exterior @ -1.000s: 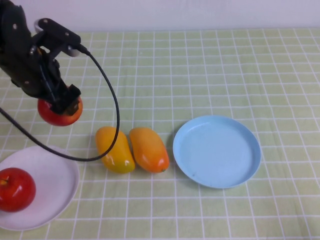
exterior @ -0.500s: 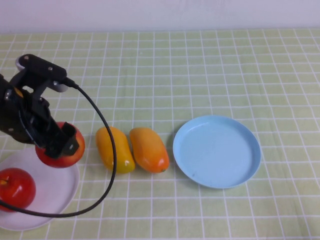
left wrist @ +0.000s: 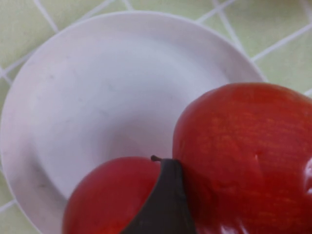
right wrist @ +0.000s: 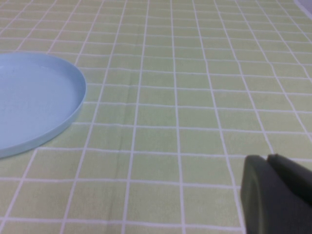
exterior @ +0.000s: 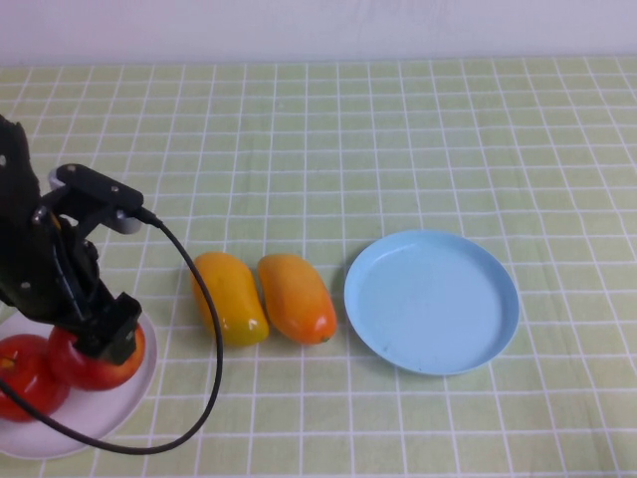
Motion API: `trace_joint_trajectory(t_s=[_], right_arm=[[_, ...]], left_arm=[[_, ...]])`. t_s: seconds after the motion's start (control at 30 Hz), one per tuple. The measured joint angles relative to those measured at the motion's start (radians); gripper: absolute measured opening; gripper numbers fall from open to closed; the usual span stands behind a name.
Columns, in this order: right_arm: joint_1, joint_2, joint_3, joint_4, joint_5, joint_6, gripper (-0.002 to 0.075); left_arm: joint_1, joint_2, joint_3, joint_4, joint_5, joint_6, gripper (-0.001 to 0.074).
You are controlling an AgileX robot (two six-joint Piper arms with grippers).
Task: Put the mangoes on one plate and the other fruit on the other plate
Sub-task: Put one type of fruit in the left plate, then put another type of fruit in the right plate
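My left gripper [exterior: 98, 344] is shut on a red apple [exterior: 103, 364] at the right side of the white plate [exterior: 121, 406], right beside a second red apple [exterior: 22, 375] lying on it. In the left wrist view the held apple [left wrist: 243, 156] fills the near corner, one dark finger [left wrist: 165, 204] lies between it and the other apple [left wrist: 109, 197], and the white plate [left wrist: 97, 87] is below. Whether the held apple rests on the plate I cannot tell. Two mangoes, one yellow [exterior: 229, 299] and one orange [exterior: 297, 299], lie side by side left of the empty blue plate [exterior: 431, 301]. My right gripper [right wrist: 269, 160] is shut, low over the cloth.
A green checked cloth [exterior: 398, 139] covers the table. A black cable [exterior: 204, 329] loops from the left arm down past the yellow mango. The blue plate's rim [right wrist: 73, 105] lies some way from the right gripper.
The left arm has carried the apple from the far left of the table towards me and down to the white plate, beside the other apple. Mangoes and blue plate have not moved.
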State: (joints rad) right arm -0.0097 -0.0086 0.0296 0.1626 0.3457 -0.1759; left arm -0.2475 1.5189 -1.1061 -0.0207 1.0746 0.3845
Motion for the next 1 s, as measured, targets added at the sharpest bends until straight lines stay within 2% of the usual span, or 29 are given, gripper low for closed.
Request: trace_joint_trajectory(t_s=[0.3,0.4,0.47,0.73,0.93,1.0], right_arm=[[0.0,0.0,0.0,0.0,0.0,0.0,-0.0016],[0.0,0.0,0.0,0.0,0.0,0.0,-0.0016],[0.0,0.0,0.0,0.0,0.0,0.0,-0.0017],[0.0,0.0,0.0,0.0,0.0,0.0,-0.0016],[0.0,0.0,0.0,0.0,0.0,0.0,-0.0016],[0.0,0.0,0.0,0.0,0.0,0.0,-0.0017]], left_arm=[[0.0,0.068,0.0,-0.006,-0.07,-0.002,0.0592],[0.0,0.07,0.0,0.004,-0.074,-0.003,0.0656],[0.0,0.07,0.0,0.012,-0.077,-0.015,0.0668],[0.0,0.008,-0.019,0.031,-0.029,-0.09,0.0668],[0.0,-0.114,-0.03,0.034,0.005,-0.125,0.0667],[0.0,-0.17,-0.022,0.034,0.003,-0.148,0.0635]])
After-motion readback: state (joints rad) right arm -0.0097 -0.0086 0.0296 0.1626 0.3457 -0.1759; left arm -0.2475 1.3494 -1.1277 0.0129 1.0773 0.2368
